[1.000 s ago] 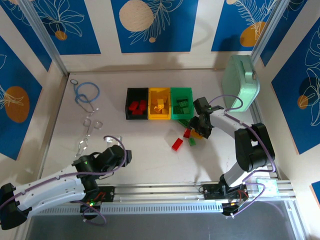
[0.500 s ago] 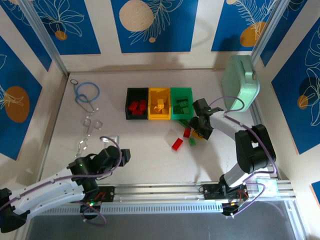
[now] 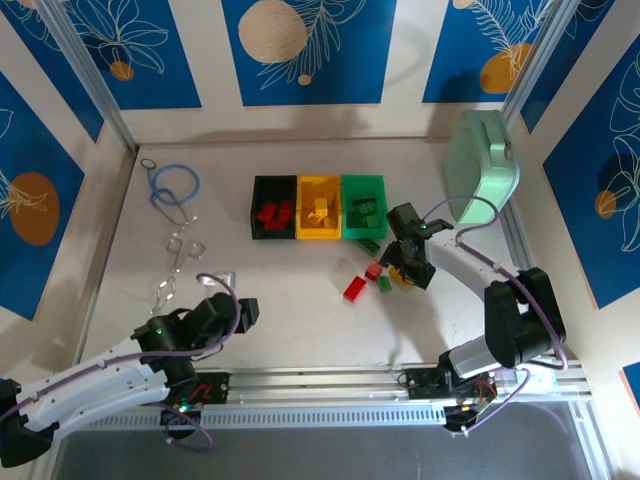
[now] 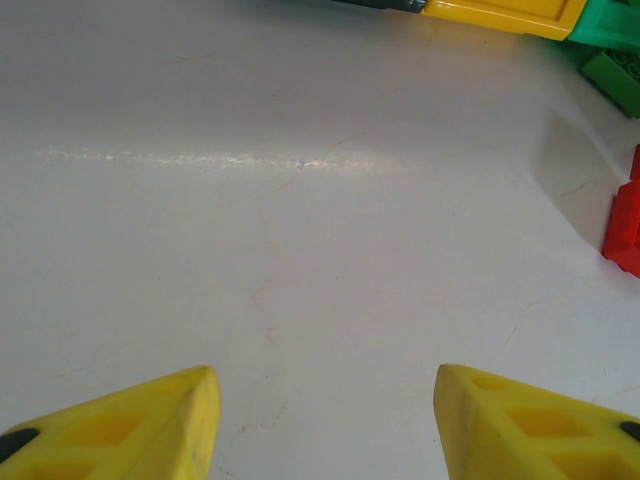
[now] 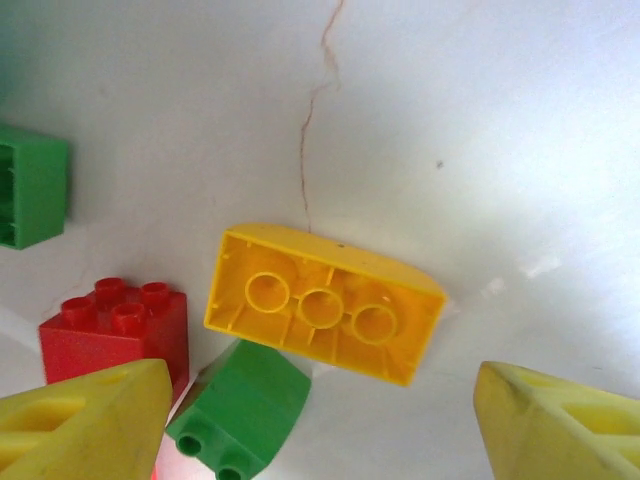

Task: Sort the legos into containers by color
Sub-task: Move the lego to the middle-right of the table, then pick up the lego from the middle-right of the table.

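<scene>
Lining up on a loose yellow brick

On the tabletop [image 3: 290, 270], a mint case [image 3: 482, 175] leans at the right edge. The black bin [image 3: 254, 208], yellow bin [image 3: 319, 179] and green bin [image 3: 363, 179] stand in a touching row toward the far edge, each already holding bricks. The left hand [image 3: 243, 312] hovers spread near the near edge. The right hand [image 3: 410, 272] hangs spread over the loose cluster in front of the green bin, straddling an upturned yellow brick [image 5: 325, 303]. A red brick [image 5: 115, 325] and a green brick [image 5: 240, 410] crowd just beside it. The next move probably calls for descending and pinching the yellow brick alone.

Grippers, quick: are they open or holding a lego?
Left gripper: open, holding nothing.
Right gripper: open over the yellow lego, not gripping it.
</scene>
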`<state>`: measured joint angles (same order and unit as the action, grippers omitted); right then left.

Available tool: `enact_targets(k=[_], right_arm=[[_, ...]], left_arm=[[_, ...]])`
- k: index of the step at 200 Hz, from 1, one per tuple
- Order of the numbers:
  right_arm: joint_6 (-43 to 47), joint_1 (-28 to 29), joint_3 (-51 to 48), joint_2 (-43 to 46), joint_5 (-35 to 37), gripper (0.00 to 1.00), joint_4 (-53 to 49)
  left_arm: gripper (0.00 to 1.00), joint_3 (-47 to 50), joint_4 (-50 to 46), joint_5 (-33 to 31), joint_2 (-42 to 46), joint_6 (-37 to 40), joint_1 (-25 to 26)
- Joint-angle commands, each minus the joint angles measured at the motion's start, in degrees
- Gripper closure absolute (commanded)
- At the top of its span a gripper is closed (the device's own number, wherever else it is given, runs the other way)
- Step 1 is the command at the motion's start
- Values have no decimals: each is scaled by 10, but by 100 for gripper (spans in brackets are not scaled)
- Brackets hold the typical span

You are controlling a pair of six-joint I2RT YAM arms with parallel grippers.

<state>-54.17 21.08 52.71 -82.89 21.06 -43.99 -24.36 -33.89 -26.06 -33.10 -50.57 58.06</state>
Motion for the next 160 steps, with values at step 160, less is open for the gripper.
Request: enact_targets(k=[160], right_arm=[[6,-37,-32,-95,-61,7,75]], left_arm=[[42,5,-7,-16,0,-3,6]])
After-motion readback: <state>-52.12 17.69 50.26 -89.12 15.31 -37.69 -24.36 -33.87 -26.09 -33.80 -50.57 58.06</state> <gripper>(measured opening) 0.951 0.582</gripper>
